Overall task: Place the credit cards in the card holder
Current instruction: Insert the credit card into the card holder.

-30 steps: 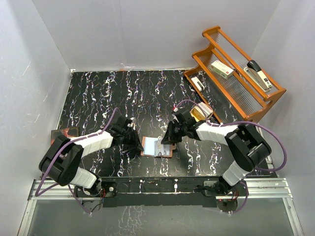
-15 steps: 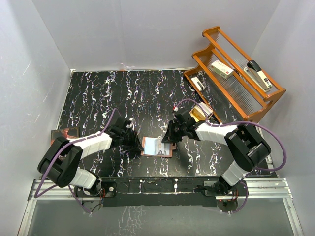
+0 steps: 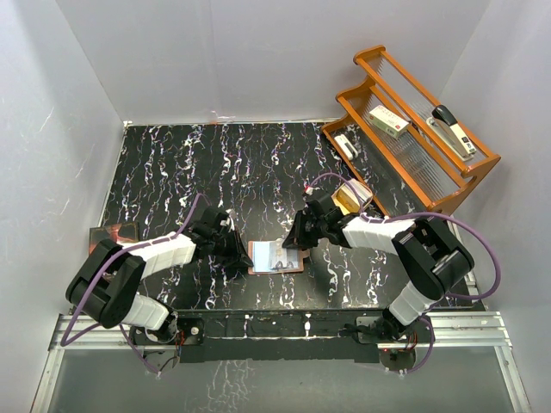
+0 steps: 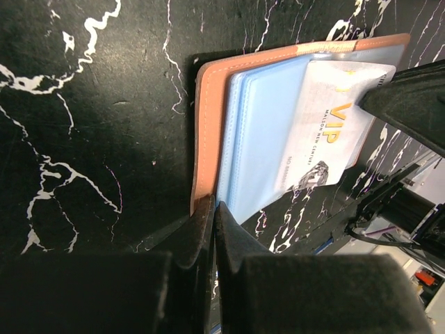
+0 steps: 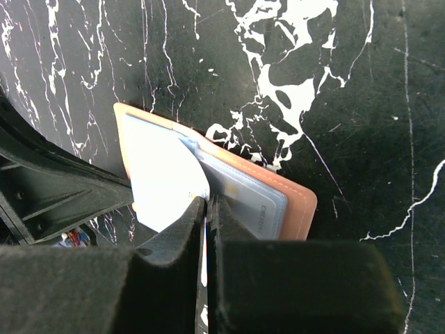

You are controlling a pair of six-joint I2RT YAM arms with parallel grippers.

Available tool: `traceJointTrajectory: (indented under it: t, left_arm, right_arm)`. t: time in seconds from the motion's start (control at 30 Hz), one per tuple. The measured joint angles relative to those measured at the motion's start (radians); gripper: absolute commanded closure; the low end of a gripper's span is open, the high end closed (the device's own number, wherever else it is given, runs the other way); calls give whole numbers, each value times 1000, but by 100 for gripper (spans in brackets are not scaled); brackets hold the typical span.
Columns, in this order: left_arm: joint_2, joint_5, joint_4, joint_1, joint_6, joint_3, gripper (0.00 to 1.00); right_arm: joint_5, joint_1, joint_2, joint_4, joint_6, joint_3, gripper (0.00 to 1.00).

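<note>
credit card vip print legible: left wrist only.

The overhead camera looked down from above and behind the arm bases, taking in the whole worktop. Both wrist cameras faced down from close range, the left end effector and right end effector at each frame's bottom edge. All three views shared the open card holder and pale credit card.
</note>
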State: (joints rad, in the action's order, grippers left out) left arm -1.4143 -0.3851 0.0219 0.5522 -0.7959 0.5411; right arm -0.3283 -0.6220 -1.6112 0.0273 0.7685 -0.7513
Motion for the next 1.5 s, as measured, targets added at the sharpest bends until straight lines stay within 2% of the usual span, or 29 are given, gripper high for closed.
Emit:
traceJointTrajectory:
  t: [0.53,0.67,0.83,1.07,1.5]
  left_arm:
    - [-5,-14,-11,0,-27,-5,100]
    - [-5,-16,-11,0,-27,-5,100]
    - [-5,-18,-13,1,-27,-5,100]
    - [-4,-17,-10,1,-27,-5,99]
    - [-5,-17,-12,1,-27,-5,99]
  right_arm:
    - [3,-40,-32,-35,27,3,99]
    - [12,-59,-50,-40,28,-13,79]
    - [24,-78,-55,41,1,-71,64]
    - [44,-85,-23,194,-59,-136,54]
    - [15,-120,31,177,-7,-69,54]
